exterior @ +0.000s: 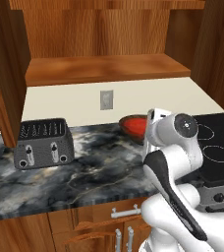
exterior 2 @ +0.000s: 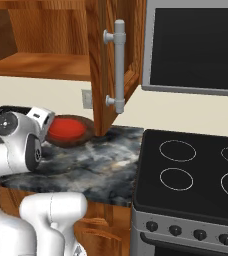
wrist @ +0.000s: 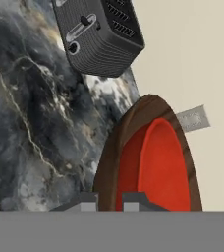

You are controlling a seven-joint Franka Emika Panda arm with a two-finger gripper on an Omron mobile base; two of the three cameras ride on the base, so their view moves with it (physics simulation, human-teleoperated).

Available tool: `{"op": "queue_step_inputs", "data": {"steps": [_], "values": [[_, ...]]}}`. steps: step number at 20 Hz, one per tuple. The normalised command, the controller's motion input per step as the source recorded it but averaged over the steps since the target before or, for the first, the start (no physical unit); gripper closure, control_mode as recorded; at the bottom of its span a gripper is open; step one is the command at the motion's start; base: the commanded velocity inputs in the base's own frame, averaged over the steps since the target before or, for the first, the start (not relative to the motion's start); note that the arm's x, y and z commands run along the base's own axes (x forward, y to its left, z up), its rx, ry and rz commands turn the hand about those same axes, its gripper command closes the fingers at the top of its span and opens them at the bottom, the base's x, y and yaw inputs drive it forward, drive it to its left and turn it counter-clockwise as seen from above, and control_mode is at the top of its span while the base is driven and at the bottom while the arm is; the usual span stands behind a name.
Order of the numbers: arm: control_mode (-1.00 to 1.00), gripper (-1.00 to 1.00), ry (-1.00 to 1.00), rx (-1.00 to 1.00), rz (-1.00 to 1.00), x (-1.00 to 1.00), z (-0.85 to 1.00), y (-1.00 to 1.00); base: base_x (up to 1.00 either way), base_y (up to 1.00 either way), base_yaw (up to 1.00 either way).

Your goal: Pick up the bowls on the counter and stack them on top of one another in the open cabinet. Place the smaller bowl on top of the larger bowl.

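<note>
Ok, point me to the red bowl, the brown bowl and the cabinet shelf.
red bowl [exterior 2: 66, 129]: right base view, on its red inside.
brown bowl [wrist: 115, 145]: hand view, on its wood-grain rim, left of the red bowl nested inside it.
cabinet shelf [exterior: 104, 67]: left base view, on the bare top of the board.

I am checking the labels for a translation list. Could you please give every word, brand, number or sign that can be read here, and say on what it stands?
None: no readable text in any view.
toaster: levers and knobs, no lettering.
stove: ring outlines and plain knobs, no numbers.
wall outlet: blank.
red bowl and brown bowl: unmarked.
</note>
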Motion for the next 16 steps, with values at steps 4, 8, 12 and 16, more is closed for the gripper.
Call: {"op": "queue_step_inputs", "data": {"steps": [4, 8, 12, 16], "values": [[-1.00, 1.00, 0.00, 0.00, 0.24, -0.46, 0.25, 0.08, 0.00, 0.00, 0.00], [-1.00, 1.00, -0.02, 0.00, 0.22, -0.45, 0.23, 0.06, 0.00, 0.00, 0.00], [-1.00, 1.00, -0.02, 0.00, 0.20, -0.41, 0.22, 0.09, 0.00, 0.00, 0.00], [-1.00, 1.00, -0.05, 0.00, 0.19, -0.32, 0.29, 0.08, 0.00, 0.00, 0.00]]}}
